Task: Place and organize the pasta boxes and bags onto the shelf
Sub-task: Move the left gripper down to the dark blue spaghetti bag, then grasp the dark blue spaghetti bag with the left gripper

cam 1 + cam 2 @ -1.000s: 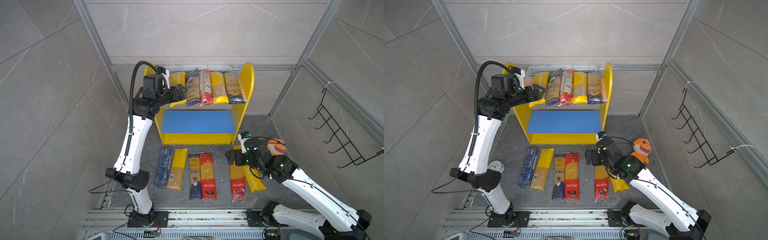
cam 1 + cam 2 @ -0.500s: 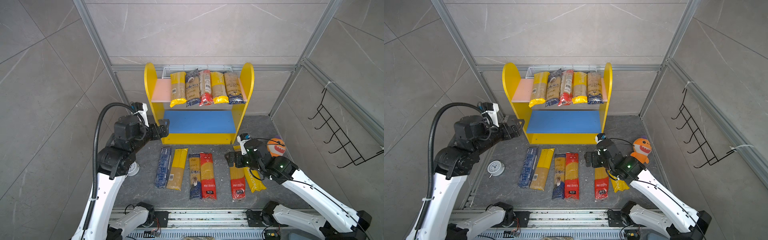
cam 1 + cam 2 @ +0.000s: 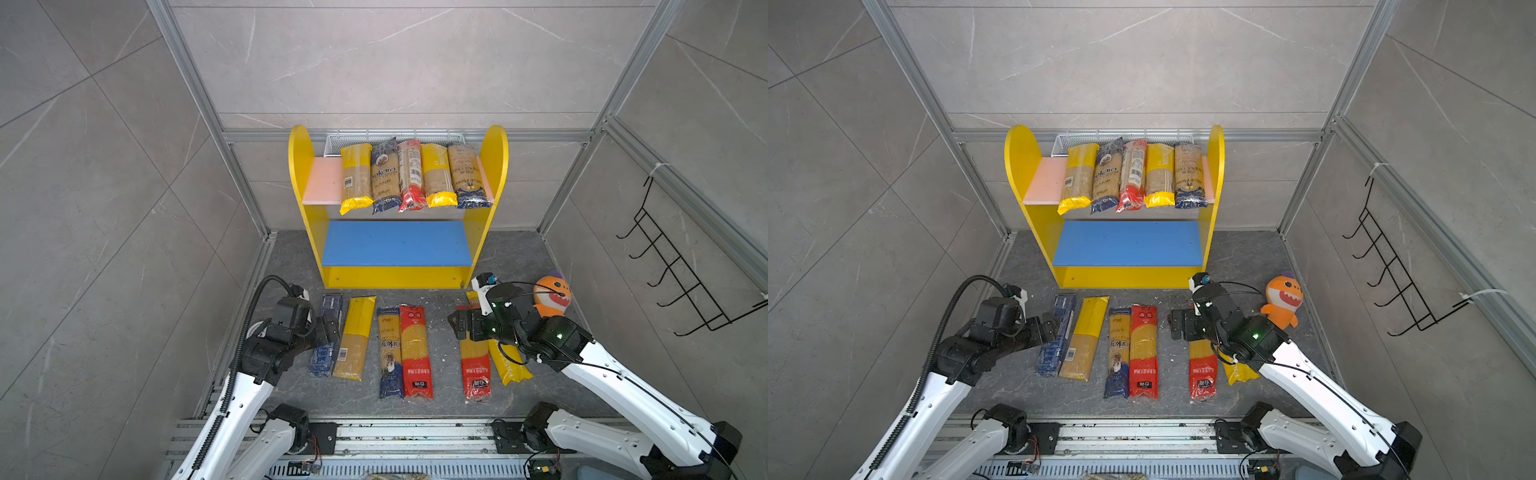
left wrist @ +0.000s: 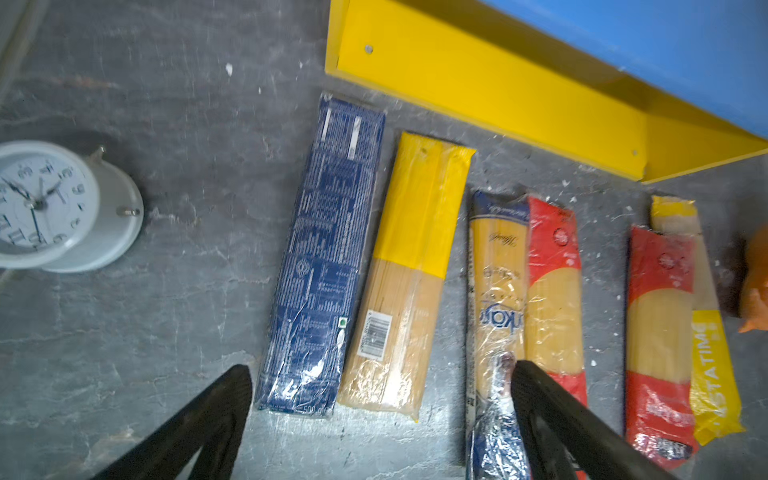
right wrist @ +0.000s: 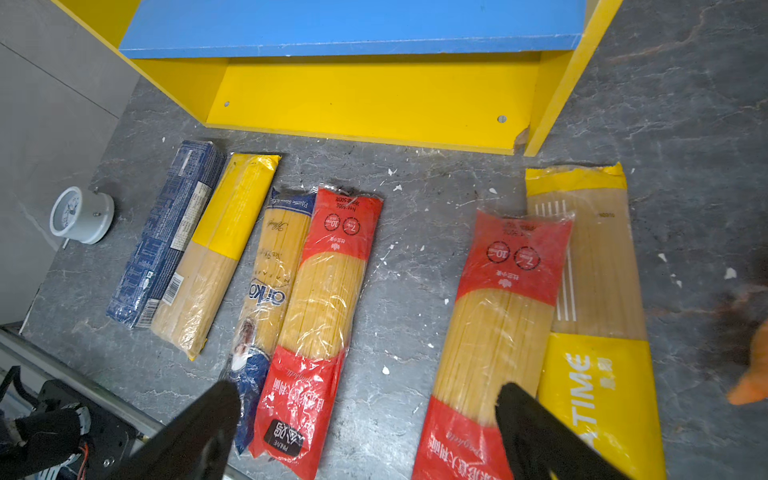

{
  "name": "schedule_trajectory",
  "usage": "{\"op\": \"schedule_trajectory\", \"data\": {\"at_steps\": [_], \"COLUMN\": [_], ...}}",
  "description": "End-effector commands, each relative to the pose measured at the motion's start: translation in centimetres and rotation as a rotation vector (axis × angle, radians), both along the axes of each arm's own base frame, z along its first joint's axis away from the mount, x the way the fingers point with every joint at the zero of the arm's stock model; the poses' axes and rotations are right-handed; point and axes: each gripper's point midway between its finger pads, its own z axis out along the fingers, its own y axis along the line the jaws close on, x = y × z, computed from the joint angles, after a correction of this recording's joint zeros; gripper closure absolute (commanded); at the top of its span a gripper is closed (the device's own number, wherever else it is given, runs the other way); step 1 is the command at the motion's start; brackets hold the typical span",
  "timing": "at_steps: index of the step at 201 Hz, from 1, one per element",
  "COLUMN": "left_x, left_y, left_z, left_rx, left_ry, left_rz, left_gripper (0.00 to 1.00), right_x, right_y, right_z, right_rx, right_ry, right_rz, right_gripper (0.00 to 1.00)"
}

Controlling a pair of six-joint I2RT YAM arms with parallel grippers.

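Five packs (image 3: 411, 178) on shelf (image 3: 297, 166), six on floor (image 3: 444, 357)

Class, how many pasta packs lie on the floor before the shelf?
6, in a row: dark blue box leftmost, yellow-topped bag, navy-ended bag, red bag, second red bag, yellow bag; the last two partly under the right gripper. None seems fully hidden.

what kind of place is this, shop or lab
Probably a robot test cell staged like a pantry, not a shop: wall panels in aluminium framing, a left arm and right arm on a base rail, and a small shelf with pasta packs.
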Motion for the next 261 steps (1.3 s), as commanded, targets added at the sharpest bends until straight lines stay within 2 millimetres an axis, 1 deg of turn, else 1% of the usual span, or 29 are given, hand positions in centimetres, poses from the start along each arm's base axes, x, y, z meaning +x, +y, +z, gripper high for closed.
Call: {"op": "schedule_trajectory", "data": {"at_steps": [1,11,25,33,48,73,99,124,185,216,237,261], "left_x": [0.2,0.1,0.2,0.4,0.5,0.4,0.2,-0.1,0.0,0.3,0.3,0.2], "left_y": [-0.3,-0.3,-0.5,-0.3,0.2,0.1,0.4,0.9,1.9,2.1,1.8,1.1], "left_z": [-1.7,-2.9,-3.3,-3.5,-4.5,-7.0,-9.7,-11.3,-13.8,-14.1,-14.6,-15.4], "left_rx": [-0.041,-0.046,-0.054,-0.043,-0.023,-0.025,-0.013,0.018,0.09,0.112,0.105,0.095], "left_ry": [0.011,0.03,0.042,0.048,0.078,0.136,0.174,0.197,0.254,0.273,0.298,0.317], "left_rz": [0.037,0.046,0.051,0.065,0.096,0.124,0.156,0.17,0.214,0.227,0.232,0.227], "left_gripper": [0.0,0.0,0.0,0.0,0.0,0.0,0.0,0.0,0.0,0.01,0.01,0.02], "right_x": [0.0,0.0,-0.1,-0.1,0.0,0.1,0.1,0.3,0.9,1.3,1.4,1.5], "right_y": [0.3,0.3,0.3,0.3,0.4,0.5,0.7,0.9,1.0,1.0,1.0,0.9], "right_z": [-0.6,-0.7,-0.9,-1.0,-1.2,-1.5,-1.9,-2.3,-2.7,-2.7,-2.8,-3.0], "right_rx": [0.011,0.011,0.008,0.007,0.01,0.009,0.001,-0.01,-0.033,-0.035,-0.039,-0.048], "right_ry": [0.016,0.017,0.021,0.023,0.026,0.024,0.029,0.035,0.021,0.009,0.006,0.007], "right_rz": [0.004,0.006,0.008,0.007,0.008,0.012,0.022,0.033,0.027,0.021,0.02,0.018], "right_gripper": [0.0,0.0,0.0,0.0,0.0,0.0,0.0,0.0,0.0,0.0,0.0,0.0]}}
